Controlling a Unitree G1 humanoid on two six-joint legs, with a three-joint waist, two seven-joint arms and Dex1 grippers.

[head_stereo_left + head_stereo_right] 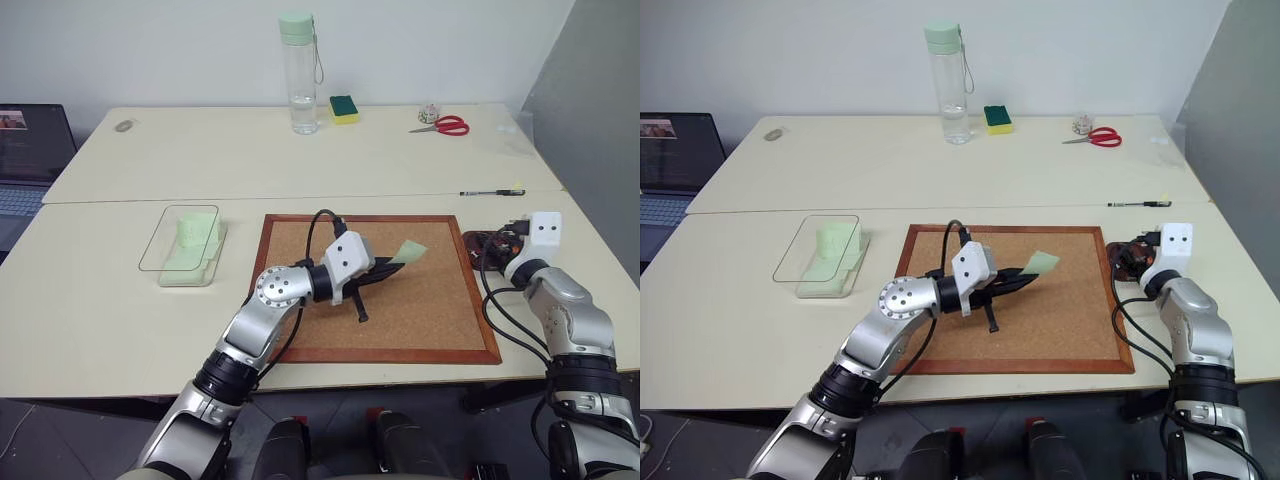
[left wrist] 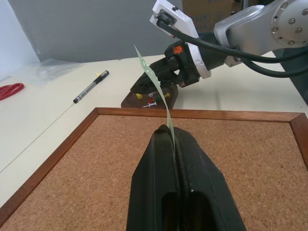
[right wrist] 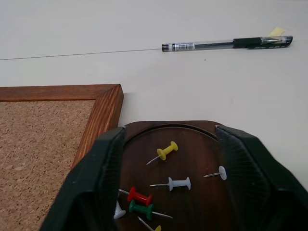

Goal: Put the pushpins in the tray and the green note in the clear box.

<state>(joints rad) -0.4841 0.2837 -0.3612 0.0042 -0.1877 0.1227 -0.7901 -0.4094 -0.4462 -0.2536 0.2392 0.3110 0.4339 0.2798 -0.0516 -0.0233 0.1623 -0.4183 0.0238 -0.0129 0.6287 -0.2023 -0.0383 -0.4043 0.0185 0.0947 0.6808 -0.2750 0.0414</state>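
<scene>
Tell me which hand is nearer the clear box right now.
Left. The left hand hangs over the corkboard, pinching the green note, with the clear box off to its left. The right hand is open over the tray, beyond the board's far side.

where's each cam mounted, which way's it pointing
Head eyes: look forward and down over the corkboard, both arms showing.
Left wrist: looks along the shut left claw pinching the green note, toward the right claw.
Right wrist: looks down between the open right claw's fingers at pushpins in the tray.
Both wrist views share tray, pen.
</scene>
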